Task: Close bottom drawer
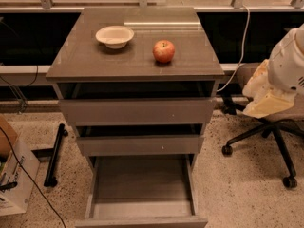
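The bottom drawer of the grey-brown cabinet is pulled far out, and its long shallow tray looks empty. Its flat front sits at the lower edge of the view. The middle drawer and the top drawer above it stand slightly ajar. My gripper, pale yellow at the end of the white arm, hangs at the right, well away from the cabinet and level with the top drawer.
A white bowl and a red apple sit on the cabinet top. An office chair base stands on the floor at the right. A cardboard box and a black bar lie at the left.
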`<state>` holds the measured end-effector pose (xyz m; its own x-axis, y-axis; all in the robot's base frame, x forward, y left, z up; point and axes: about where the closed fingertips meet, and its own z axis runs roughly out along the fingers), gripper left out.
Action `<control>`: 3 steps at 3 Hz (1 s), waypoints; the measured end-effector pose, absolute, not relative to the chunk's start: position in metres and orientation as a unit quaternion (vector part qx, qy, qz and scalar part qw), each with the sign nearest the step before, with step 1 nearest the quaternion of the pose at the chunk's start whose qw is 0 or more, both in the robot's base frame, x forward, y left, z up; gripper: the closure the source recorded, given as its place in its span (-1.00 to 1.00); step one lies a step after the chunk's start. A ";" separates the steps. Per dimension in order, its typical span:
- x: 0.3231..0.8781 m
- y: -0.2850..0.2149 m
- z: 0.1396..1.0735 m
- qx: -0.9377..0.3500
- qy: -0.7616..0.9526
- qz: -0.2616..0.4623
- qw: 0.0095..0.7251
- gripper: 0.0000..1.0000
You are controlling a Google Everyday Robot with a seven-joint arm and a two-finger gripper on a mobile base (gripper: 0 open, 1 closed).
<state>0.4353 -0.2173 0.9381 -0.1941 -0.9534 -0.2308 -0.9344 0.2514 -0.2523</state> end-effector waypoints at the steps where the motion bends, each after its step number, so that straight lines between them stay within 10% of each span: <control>1: 0.432 -0.218 0.903 -0.620 0.767 -0.025 0.163 0.63; 3: 0.444 -0.234 0.802 -0.632 0.762 -0.006 0.137 1.00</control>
